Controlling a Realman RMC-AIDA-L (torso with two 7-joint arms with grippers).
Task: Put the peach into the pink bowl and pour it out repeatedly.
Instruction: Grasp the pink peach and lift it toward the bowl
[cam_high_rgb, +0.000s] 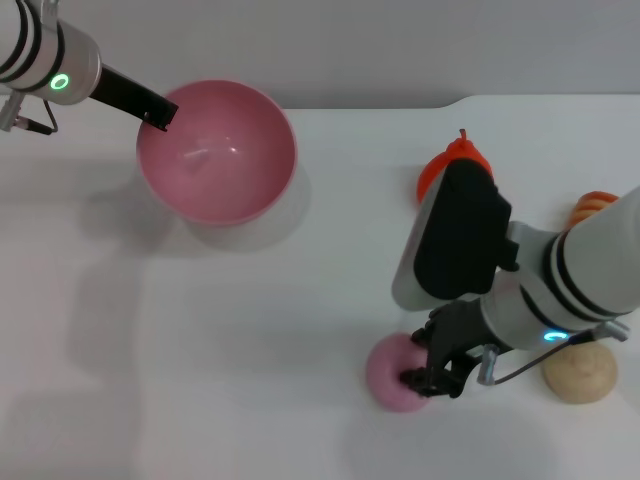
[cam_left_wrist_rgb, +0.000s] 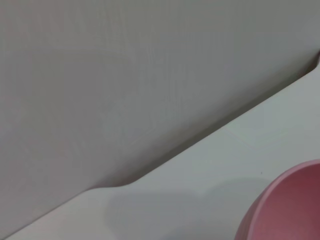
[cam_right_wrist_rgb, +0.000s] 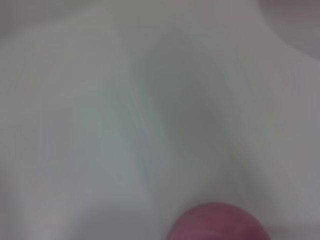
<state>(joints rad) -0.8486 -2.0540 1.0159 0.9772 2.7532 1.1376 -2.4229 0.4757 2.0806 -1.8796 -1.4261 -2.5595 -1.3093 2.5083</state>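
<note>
Pink on white: claw at the peach, claw at the bowl's rim

Pink plastic catches the eye first: the pink bowl (cam_high_rgb: 216, 150) is up above the far left part of the white tabletop (cam_high_rgb: 250, 340), with nothing visible in its hollow. The left claw (cam_high_rgb: 160, 112) reaches in from the far-left corner, and its dark tip sits on the bowl's far-left rim; whether it pinches that rim I cannot tell from where I stand. The left wrist view catches only a curve of the bowl (cam_left_wrist_rgb: 287, 207) against the tabletop's far edge.

Well apart from the bowl, close to the near edge and right of the middle, the peach (cam_high_rgb: 392, 372) lies on the tabletop. The right claw (cam_high_rgb: 432, 365) is down at its right side, dark fingers touching it, and they are parted about halfway. The right wrist view shows the peach (cam_right_wrist_rgb: 217, 222) as a blurred pink dome.

Behind the right arm an orange-red fruit (cam_high_rgb: 452, 160) lies on the tabletop, and a beige bun (cam_high_rgb: 580, 372) sits just beside the arm near the right edge.
</note>
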